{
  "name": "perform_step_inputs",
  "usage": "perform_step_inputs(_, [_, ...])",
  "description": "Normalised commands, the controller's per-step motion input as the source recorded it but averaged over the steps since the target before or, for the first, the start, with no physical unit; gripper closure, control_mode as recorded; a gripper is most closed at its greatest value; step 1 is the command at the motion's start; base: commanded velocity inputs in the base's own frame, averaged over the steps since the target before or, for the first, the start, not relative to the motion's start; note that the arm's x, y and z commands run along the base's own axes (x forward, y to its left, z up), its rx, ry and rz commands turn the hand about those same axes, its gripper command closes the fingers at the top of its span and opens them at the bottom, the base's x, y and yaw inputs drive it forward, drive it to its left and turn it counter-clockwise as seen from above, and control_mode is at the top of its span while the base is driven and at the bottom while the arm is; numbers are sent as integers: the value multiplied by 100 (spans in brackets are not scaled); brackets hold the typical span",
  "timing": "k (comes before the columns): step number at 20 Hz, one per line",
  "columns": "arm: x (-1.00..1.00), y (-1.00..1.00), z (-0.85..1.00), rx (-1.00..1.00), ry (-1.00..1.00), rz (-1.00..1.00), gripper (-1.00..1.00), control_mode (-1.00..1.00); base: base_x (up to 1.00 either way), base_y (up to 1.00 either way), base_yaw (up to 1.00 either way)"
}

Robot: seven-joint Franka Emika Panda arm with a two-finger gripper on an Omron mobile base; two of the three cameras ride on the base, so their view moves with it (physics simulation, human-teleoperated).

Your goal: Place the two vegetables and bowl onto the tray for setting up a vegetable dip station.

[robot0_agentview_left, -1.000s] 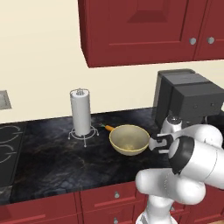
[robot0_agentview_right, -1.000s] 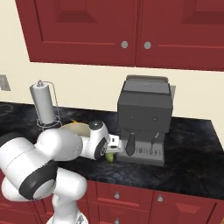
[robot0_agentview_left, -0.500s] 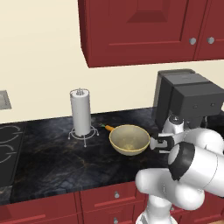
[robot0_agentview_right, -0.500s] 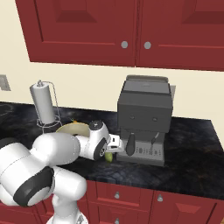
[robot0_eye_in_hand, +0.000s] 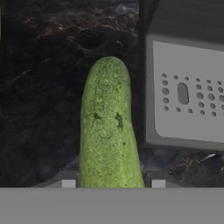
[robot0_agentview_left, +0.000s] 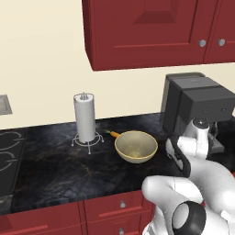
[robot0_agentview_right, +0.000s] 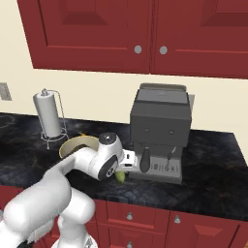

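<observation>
**A:** From the left base view, what do you see?

**B:** A round cream-beige bowl [robot0_agentview_left: 136, 146] stands on the dark marbled stone counter [robot0_agentview_left: 59, 170]. Nothing lies inside it. A slim orange carrot [robot0_agentview_left: 113, 134] lies just behind its rim, near the white paper-towel roll on a wire stand [robot0_agentview_left: 85, 119]. I see no tray here, so neither thing is on it.

**A:** And the arm?

**B:** The white arm bends down in front of the black and grey coffee machine [robot0_agentview_left: 197, 105].

**A:** From the right base view?

**B:** The gripper [robot0_agentview_right: 127, 161] is low, close to the front of the machine. A bit of a green vegetable [robot0_agentview_right: 119, 176] shows under the wrist, down at the counter.

**A:** And the hand view?

**B:** There it is clear. A long bumpy green cucumber [robot0_eye_in_hand: 109, 131] lies on the counter beside the grey perforated drip tray [robot0_eye_in_hand: 187, 94] of the machine. The two fingertips [robot0_eye_in_hand: 66, 182] stand one on each side of its near end, not yet touching it. So the hand does not yet pinch the cucumber.

**A:** Why so low?

**B:** I think because the cucumber lies flat, so the hand must reach it along the counter.
</observation>
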Motion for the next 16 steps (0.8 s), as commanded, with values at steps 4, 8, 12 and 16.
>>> perform_step_inputs(4, [-83,0,22,0,-6,-4,100,-100,0,0,0])
perform_step_inputs(8, [-69,14,27,0,-4,-8,100,-100,0,0,0])
perform_step_inputs(12, [-36,30,27,0,-1,-12,100,-100,0,0,0])
perform_step_inputs(16, [-14,24,39,0,0,-11,100,-100,0,0,0])
